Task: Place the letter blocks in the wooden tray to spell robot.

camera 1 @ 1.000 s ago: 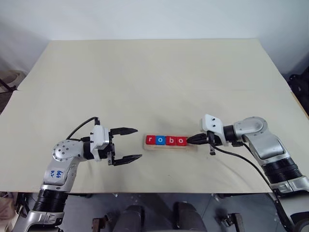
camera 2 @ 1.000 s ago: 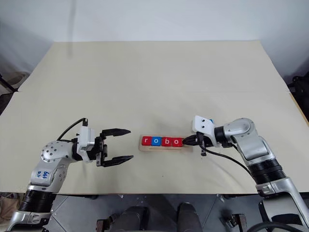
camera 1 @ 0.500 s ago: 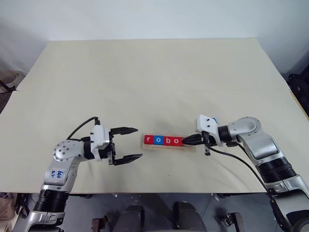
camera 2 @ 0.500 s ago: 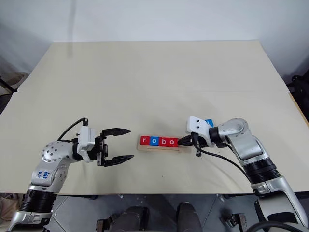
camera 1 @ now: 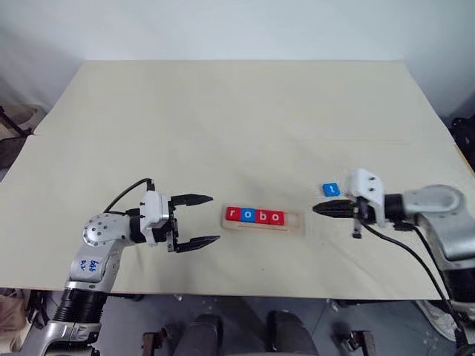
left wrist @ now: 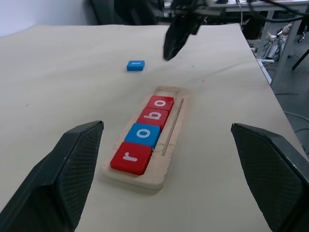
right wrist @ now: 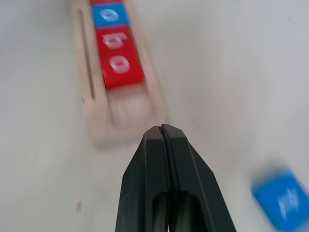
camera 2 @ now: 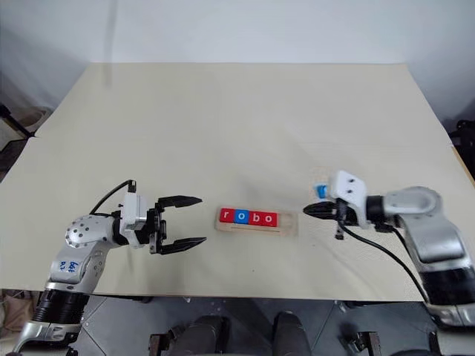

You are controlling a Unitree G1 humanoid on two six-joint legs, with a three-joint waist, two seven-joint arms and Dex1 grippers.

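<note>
The wooden tray point(camera 1: 297, 222) lies near the table's front edge with several letter blocks point(camera 1: 254, 216) in it, red, blue, red, red, reading r, o, b, o. Its right end slot is bare. A blue block point(camera 1: 331, 190) lies flat on the table to the right of the tray. My right gripper point(camera 1: 318, 210) is shut and holds nothing, hovering just right of the tray's end and in front of the blue block. Left of the tray my left gripper point(camera 1: 200, 219) stands open with nothing between its black fingers point(left wrist: 63, 179).
The pale table point(camera 1: 237, 119) stretches wide behind the tray. Its front edge runs close below both arms. A black cable point(camera 1: 404, 248) hangs from the right wrist.
My right gripper has pulled back to the right, away from the tray's end, still shut. The blue block behind it has come into sight. The left gripper has not moved.
</note>
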